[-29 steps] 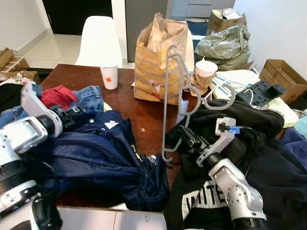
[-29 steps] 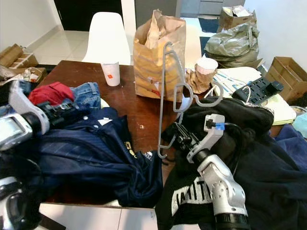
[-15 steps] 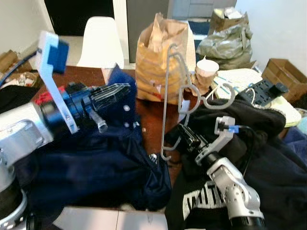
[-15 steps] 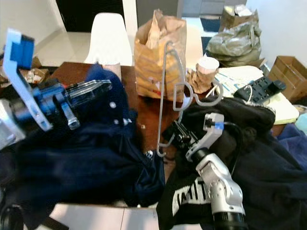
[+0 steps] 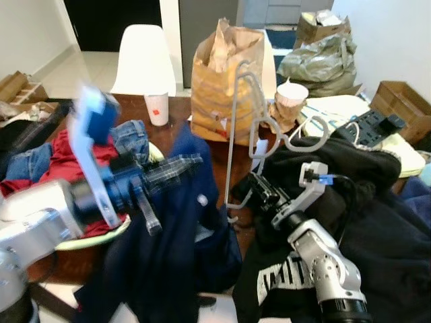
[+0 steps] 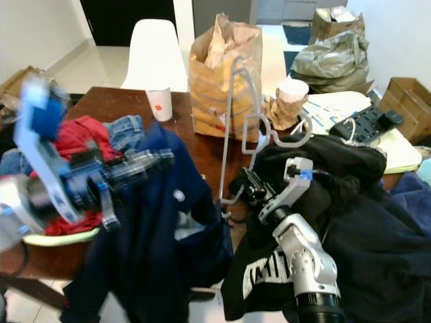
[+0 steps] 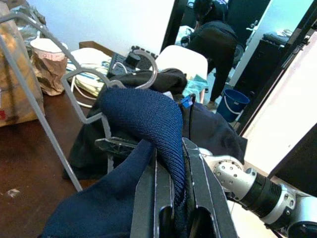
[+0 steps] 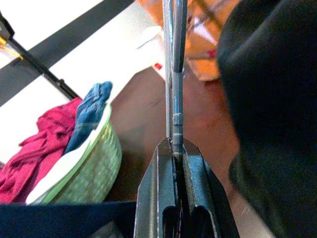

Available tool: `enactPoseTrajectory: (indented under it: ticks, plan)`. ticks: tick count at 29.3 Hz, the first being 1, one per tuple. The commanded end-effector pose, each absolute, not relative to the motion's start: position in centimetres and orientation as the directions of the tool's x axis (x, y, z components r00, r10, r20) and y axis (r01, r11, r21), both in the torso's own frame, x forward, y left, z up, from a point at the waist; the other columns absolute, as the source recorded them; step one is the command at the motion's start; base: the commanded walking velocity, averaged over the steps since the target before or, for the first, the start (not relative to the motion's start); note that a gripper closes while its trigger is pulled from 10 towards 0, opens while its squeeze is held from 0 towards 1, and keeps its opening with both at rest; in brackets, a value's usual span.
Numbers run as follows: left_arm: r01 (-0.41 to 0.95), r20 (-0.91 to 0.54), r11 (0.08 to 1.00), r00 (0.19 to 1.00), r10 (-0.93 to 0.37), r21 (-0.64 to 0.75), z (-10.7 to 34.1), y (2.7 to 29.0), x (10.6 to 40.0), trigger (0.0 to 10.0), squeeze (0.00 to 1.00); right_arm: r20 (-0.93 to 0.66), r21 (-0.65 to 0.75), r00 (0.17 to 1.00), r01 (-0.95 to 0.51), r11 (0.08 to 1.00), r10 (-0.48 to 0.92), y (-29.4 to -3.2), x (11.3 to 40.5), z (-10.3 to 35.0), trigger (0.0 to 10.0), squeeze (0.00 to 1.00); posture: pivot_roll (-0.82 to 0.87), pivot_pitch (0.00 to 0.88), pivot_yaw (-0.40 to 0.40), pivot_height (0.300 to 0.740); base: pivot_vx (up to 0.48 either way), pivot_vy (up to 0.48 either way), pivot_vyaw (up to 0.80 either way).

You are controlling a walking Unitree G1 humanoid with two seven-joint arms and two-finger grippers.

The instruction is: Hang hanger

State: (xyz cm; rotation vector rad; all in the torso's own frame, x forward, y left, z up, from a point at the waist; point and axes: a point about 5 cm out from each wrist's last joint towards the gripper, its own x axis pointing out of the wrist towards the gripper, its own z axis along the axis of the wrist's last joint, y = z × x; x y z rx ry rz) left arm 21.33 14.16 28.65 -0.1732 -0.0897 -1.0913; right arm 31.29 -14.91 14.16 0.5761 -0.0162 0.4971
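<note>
Since the earlier frame the left gripper [image 5: 176, 163] has lifted the navy garment [image 5: 168, 256] off the desk [image 5: 128, 108] toward the grey hanger [image 5: 232, 141], fingers pinched on a fold. The right gripper [image 5: 250, 185], clamped on the hanger's lower bar, holds it upright beside the paper bag [image 5: 219, 81]. The hanger looks light, stiff and liable to pivot; the limp cloth is best gripped near the collar.

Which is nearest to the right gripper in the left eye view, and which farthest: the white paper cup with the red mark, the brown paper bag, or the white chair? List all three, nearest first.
Measured from the right gripper, which holds the grey hanger:
1. Brown paper bag, just beyond the gripper on the table.
2. White paper cup, further to the robot's left on the table.
3. White chair, behind the table's far edge.
</note>
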Motion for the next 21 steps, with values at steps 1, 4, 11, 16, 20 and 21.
enactPoseTrajectory:
  ticks: [1,4,11,16,20,21]
  plan:
    - [0.897,0.154,0.43,0.441,-0.884,-0.101,28.0,13.7,21.0,10.0,0.0,0.148,0.528,0.884,-0.45,0.72,0.444,-14.9,31.2,13.8,10.0,0.0,0.0,0.066,0.013,0.74,-0.48,0.0,0.0]
    - [0.88,0.106,0.436,0.46,-0.882,-0.19,25.5,13.1,21.4,10.0,0.0,0.159,0.533,0.88,-0.458,0.711,0.448,-14.8,31.2,13.8,10.0,0.0,-0.01,0.066,0.019,0.74,-0.48,0.0,0.0]
    - [0.863,0.053,0.437,0.463,-0.885,-0.254,23.3,12.6,21.6,10.0,0.0,0.205,0.568,0.865,-0.486,0.664,0.457,-14.9,31.1,14.2,10.0,0.0,-0.01,0.067,0.024,0.74,-0.423,0.0,0.0]
    - [0.86,0.044,0.43,0.458,-0.888,-0.274,22.5,12.2,21.6,10.0,0.0,0.246,0.612,0.846,-0.514,0.6,0.474,-15.1,30.9,14.4,10.0,0.0,-0.01,0.064,0.023,0.74,-0.48,0.0,0.0]
    - [0.861,0.043,0.428,0.456,-0.889,-0.276,22.2,12.1,21.6,10.0,0.0,0.247,0.615,0.843,-0.518,0.595,0.478,-15.1,30.9,14.4,10.0,0.0,-0.01,0.062,0.022,0.74,-0.48,0.0,0.0]
    - [0.861,0.044,0.428,0.456,-0.889,-0.275,22.2,12.1,21.6,10.0,0.0,0.247,0.614,0.842,-0.518,0.595,0.479,-15.1,31.0,14.4,10.0,0.0,-0.01,0.062,0.022,0.74,-0.48,0.0,0.0]
